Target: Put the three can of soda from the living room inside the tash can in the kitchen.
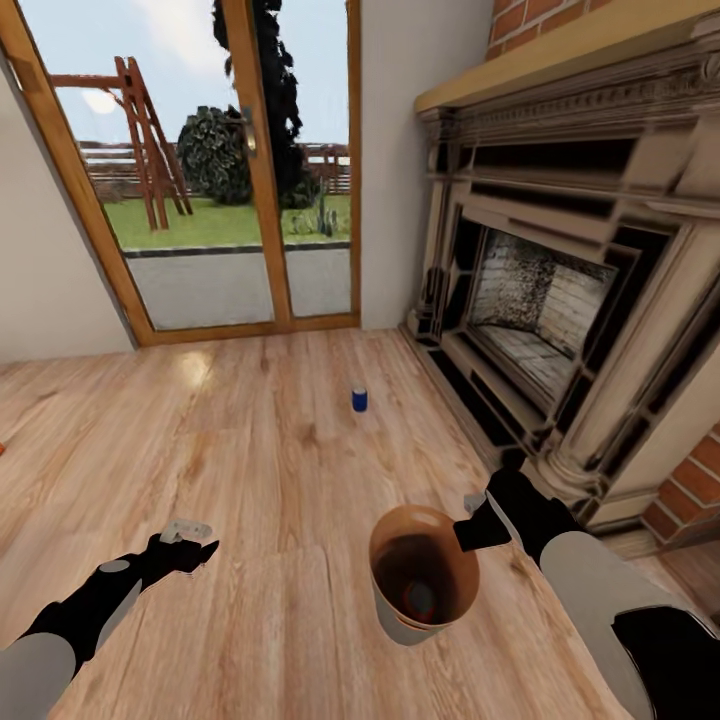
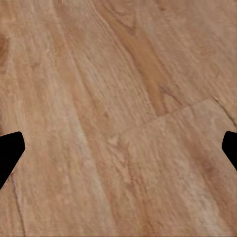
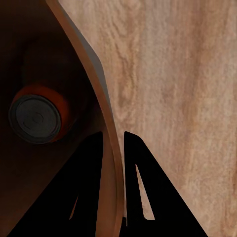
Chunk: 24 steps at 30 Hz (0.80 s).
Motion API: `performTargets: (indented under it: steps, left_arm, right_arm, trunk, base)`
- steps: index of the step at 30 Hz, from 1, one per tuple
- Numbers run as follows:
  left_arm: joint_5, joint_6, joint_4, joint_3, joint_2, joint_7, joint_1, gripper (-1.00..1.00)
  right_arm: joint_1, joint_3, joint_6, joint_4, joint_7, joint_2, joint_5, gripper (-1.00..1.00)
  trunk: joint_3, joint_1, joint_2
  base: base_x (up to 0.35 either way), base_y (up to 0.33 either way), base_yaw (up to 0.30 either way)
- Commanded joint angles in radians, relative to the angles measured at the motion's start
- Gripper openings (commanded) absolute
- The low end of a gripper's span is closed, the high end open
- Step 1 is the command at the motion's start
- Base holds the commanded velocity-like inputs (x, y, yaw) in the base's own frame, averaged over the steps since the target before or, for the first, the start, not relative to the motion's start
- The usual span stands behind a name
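My right wrist view shows an orange can [image 3: 37, 117] lying inside the bucket [image 3: 106, 123], my right hand [image 3: 114, 140] clamped on its rim. Ahead, a blue can [image 1: 359, 400] stands on the floor [image 1: 250, 450] near the fireplace [image 1: 560, 300]. My left hand [image 1: 190, 540] hangs spread, empty.

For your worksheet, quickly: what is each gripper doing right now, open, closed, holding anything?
Left gripper: open, empty, above the wood floor.
Right gripper: shut on the rim of the trash can, one finger inside, one outside.
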<state>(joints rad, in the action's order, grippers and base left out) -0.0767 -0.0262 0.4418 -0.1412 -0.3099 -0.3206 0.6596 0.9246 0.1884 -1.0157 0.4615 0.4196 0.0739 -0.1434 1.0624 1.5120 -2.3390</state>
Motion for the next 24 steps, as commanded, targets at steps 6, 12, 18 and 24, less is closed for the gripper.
performTargets:
  steps: [6,12,18,24]
  left_arm:
    - [0.000,0.000,0.000,0.000,0.000,0.000,0.000,1.00]
    - [0.001,0.000,0.000,-0.001,0.000,0.000,0.000,1.00]
    - [0.002,0.000,-0.001,-0.001,0.000,0.000,0.000,1.00]
    - [0.002,0.001,0.000,-0.001,0.003,-0.001,0.000,1.00]
  right_arm:
    - [0.000,-0.003,-0.004,0.000,0.004,0.000,0.025,-1.00]
    - [0.000,-0.003,-0.004,0.000,0.004,-0.001,0.025,-1.00]
    - [0.000,-0.002,-0.004,0.000,0.003,-0.002,0.025,-1.00]
    - [0.000,-0.002,-0.004,0.000,0.002,-0.002,0.025,-1.00]
  trunk:
    - [0.007,0.000,0.000]
    - [0.013,0.000,0.000]
    - [0.017,0.000,0.000]
    - [0.018,0.000,0.000]
  base:
    - [0.248,0.247,-0.124]
    - [0.260,0.233,-0.178]
    - [0.273,0.220,-0.203]
    - [0.280,0.204,-0.087]
